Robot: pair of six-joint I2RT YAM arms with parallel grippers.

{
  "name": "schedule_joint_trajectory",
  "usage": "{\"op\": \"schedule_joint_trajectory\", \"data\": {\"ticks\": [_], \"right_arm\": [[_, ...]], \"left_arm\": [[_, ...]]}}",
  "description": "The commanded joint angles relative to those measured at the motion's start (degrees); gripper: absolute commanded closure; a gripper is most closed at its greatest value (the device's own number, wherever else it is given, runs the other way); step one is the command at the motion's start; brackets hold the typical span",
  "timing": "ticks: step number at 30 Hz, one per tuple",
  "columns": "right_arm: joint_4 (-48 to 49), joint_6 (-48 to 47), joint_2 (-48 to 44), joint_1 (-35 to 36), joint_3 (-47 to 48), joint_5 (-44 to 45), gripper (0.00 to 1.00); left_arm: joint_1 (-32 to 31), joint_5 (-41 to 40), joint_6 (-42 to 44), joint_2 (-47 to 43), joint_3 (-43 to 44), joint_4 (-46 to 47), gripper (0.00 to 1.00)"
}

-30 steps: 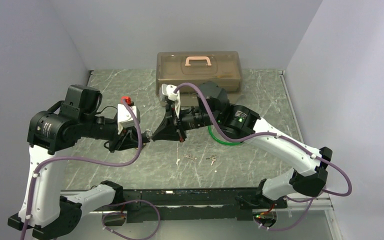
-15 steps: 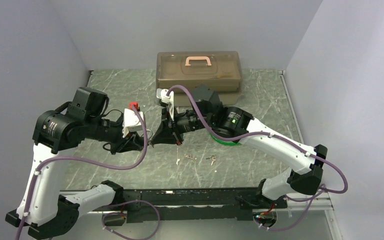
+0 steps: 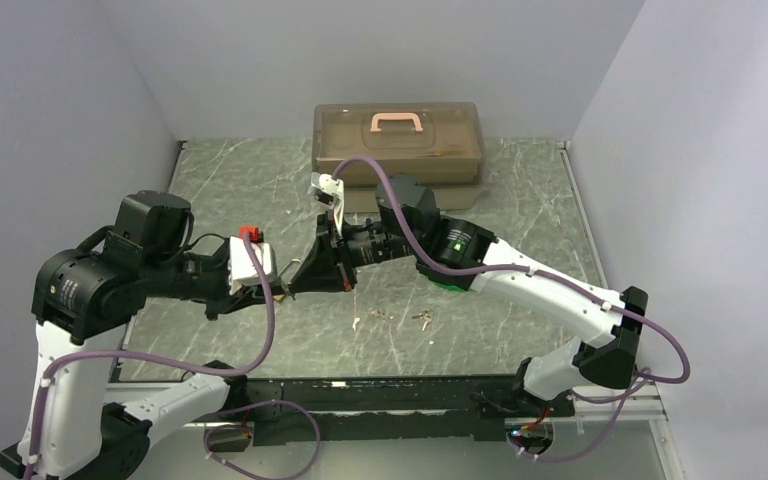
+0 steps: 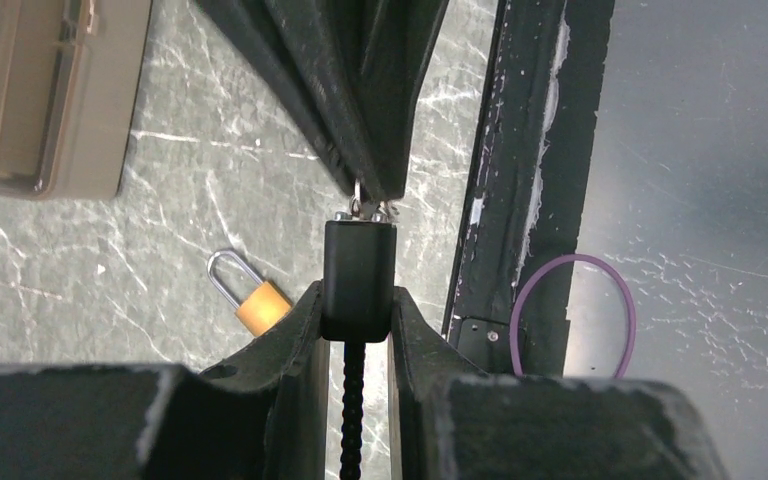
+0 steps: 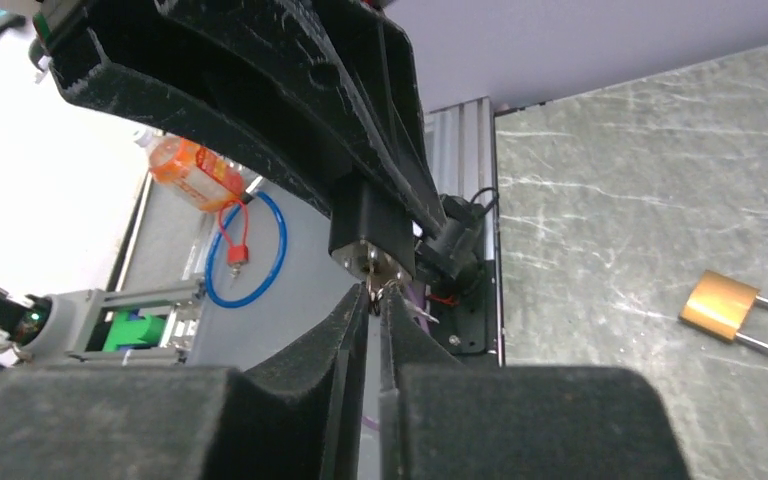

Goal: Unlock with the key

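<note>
Since the earlier frames, both arms have shifted toward the left and the near edge of the table [image 3: 530, 200], carrying their meeting point with them. The fingertips remain tip to tip, so the insertion step appears to be carried along, not broken off.

Top view: the left gripper [image 3: 276, 290] and right gripper [image 3: 298, 284] meet above the table. The lock between them is too small to resolve here. Spare keys [image 3: 380, 315] lie near the front edge, and a storage box [image 3: 397, 140] stands at the back.

Left wrist view: the left gripper [image 4: 357, 305] is clamped on the black lock [image 4: 359, 278], its keyway end facing away. The key [image 4: 365, 208] enters that end, between the right gripper's slightly open fingers. A brass padlock [image 4: 256, 305] lies on the table below, apart.

Right wrist view: the right fingers [image 5: 355, 330] are slightly apart at the key [image 5: 374, 288]. This view shows the lock's metal face [image 5: 370, 262], which the other hides. The key is probably seated, but no turn is readable.
</note>
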Motion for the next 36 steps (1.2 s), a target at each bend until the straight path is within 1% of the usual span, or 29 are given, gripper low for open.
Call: {"op": "schedule_joint_trajectory", "data": {"ticks": [1, 2, 3, 6, 7, 13, 15, 17, 21, 25, 30, 36], "right_arm": [[4.5, 0.8, 0.8, 1.9, 2.9, 0.2, 0.78], [1.8, -0.2, 0.2, 1.6, 3.2, 1.1, 0.69], [0.3, -1.4, -0.6, 1.4, 3.3, 1.7, 0.63], [-3.1, -4.3, -3.0, 0.1, 4.0, 3.1, 0.47], [-4.1, -5.3, -3.7, -0.2, 4.4, 3.6, 0.44], [-10.0, -11.4, -5.0, -0.7, 6.6, 5.6, 0.37], [-10.7, -12.9, -5.3, -0.8, 6.8, 5.8, 0.39], [-10.4, -13.5, -5.8, -0.7, 6.5, 5.9, 0.43], [-9.1, -13.1, -5.8, -0.8, 5.1, 3.6, 0.58], [-8.1, -12.6, -5.6, -0.8, 4.4, 1.8, 0.63], [-6.6, -13.0, -5.9, -0.7, 3.5, 0.2, 0.74], [-7.0, -13.3, -5.0, -0.7, 4.0, -1.5, 0.77]], "left_arm": [[-1.3, 7.5, 2.4, 0.0, -0.1, 4.1, 1.00], [-1.3, 7.8, 2.7, 0.2, 0.3, 3.4, 1.00], [-1.3, 8.1, 2.9, 0.4, 0.6, 2.6, 1.00], [-1.3, 8.5, 2.3, 1.3, 1.2, 1.2, 1.00], [-1.3, 8.7, 2.1, 1.3, 1.3, 1.2, 1.00], [-1.3, 9.2, 0.7, 1.6, 2.9, 1.2, 1.00], [-1.3, 9.3, 0.4, 1.6, 2.7, 1.3, 1.00], [-1.3, 9.1, 0.3, 1.9, 2.6, 1.2, 1.00], [-1.4, 9.2, 0.0, 2.2, 3.0, 1.2, 1.00], [-1.4, 9.4, -0.5, 2.6, 3.2, 1.3, 1.00], [-1.4, 9.4, -0.7, 2.8, 3.2, 1.2, 1.00], [-1.4, 9.2, -1.0, 3.0, 3.6, 1.2, 1.00]]}}
